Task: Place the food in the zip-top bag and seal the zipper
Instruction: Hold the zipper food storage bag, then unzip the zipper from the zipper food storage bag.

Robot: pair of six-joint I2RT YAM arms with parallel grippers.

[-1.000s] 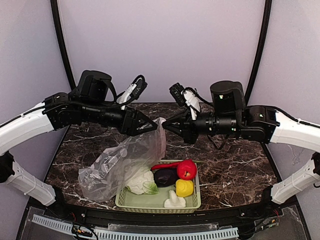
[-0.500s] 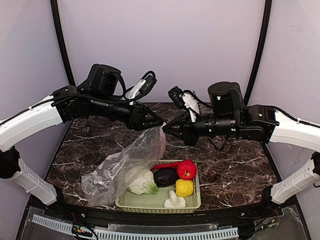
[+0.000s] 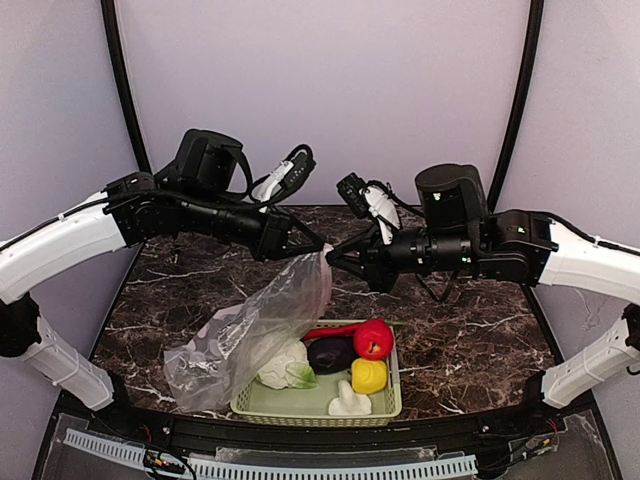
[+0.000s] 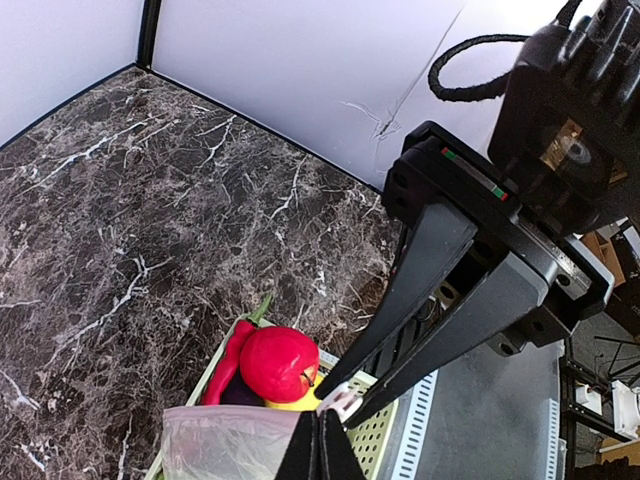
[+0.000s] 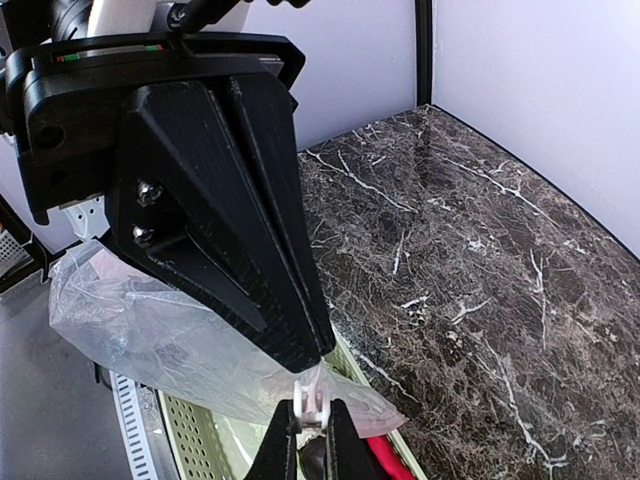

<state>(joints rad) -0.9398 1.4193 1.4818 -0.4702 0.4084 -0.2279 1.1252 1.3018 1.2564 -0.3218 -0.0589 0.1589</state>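
Left tool (image 3: 316, 247) and right tool (image 3: 331, 256), both raised above the dark, white-veined marble desk (image 3: 470, 320), met tip to tip at the mouth of the zip-top bag (image 3: 250, 330). The left was pinched shut on the bag's top edge, and the right was closed narrowly on the small white slider (image 5: 311, 402) of the zipper. The clear, crinkled film hung down and draped over the left corner of the pale green perforated basket (image 3: 392, 402). Filling appeared not yet begun: the glossy moulded cauliflower (image 3: 285, 365), eggplant (image 3: 332, 353), red pepper (image 3: 374, 339), chili (image 3: 325, 332), yellow pepper (image 3: 369, 376) and mushroom (image 3: 349, 403) all lay in the basket, so loading and sealing remained.
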